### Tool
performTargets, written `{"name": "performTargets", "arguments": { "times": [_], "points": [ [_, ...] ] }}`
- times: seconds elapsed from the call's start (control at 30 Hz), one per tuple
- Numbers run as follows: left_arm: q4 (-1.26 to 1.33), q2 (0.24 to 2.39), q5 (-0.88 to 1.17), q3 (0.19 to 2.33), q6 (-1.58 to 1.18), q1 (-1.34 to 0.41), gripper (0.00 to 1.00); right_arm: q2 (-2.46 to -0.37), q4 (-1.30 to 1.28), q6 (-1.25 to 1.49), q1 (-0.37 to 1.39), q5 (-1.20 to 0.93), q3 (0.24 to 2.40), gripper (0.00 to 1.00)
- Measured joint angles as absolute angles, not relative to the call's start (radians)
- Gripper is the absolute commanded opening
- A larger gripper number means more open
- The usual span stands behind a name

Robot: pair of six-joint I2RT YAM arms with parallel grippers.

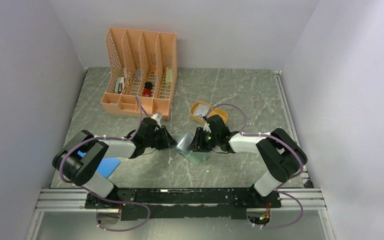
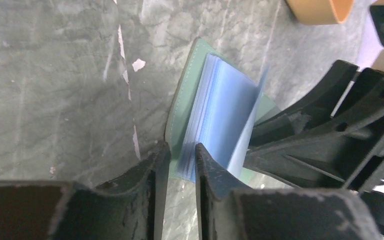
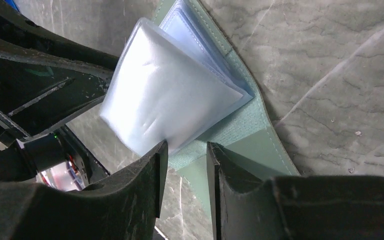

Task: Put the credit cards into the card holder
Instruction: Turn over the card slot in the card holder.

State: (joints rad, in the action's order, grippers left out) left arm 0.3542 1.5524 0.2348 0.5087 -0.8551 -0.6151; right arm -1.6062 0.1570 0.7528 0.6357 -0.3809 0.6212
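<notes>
The card holder (image 1: 187,148) lies open on the table between my two grippers, grey-green outside with pale blue clear pockets fanned up. In the left wrist view the left gripper (image 2: 179,159) is closing on the card holder's (image 2: 215,105) cover edge and a stack of pockets. In the right wrist view the right gripper (image 3: 185,150) stands narrowly open over the card holder's (image 3: 240,130) green spine, one fingertip (image 3: 159,150) against a raised pocket leaf. Pale credit cards (image 1: 203,112) lie in the orange oval tray (image 1: 219,114) behind the right gripper (image 1: 198,142).
An orange mesh desk organiser (image 1: 140,72) with small items stands at the back left. A bright blue flat sheet (image 1: 107,164) lies under the left arm. The tray's rim (image 2: 320,11) shows in the left wrist view. Aluminium rails run along the front and right table edges.
</notes>
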Motion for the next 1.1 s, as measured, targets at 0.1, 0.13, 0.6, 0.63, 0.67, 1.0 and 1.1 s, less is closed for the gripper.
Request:
{"name": "performTargets", "arguments": {
  "times": [0.1,0.13,0.6,0.63,0.67,1.0,1.1],
  "points": [
    [0.451,1.552,0.269,0.464,-0.879,-0.606,0.22,-1.612,0.164,0.749,0.634,-0.39,0.622,0.38],
    [0.489,1.552,0.287,0.451,-0.888,-0.606,0.21,-1.615,0.167,0.748,0.634,-0.393,0.623,0.38],
    [0.624,1.528,0.458,0.421,-0.917,-0.629,0.14,-1.646,0.218,0.747,0.634,-0.434,0.628,0.38],
    [0.627,1.528,0.459,0.419,-0.917,-0.63,0.12,-1.646,0.219,0.747,0.634,-0.434,0.628,0.38],
    [0.63,1.528,0.46,0.417,-0.917,-0.631,0.09,-1.646,0.219,0.746,0.634,-0.434,0.628,0.39],
    [0.475,1.425,0.422,0.42,-0.871,-0.657,0.05,-1.576,0.141,0.747,0.646,-0.395,0.615,0.51],
    [0.356,1.349,0.375,0.443,-0.846,-0.678,0.05,-1.517,0.084,0.747,0.652,-0.375,0.604,0.51]
  ]
}}
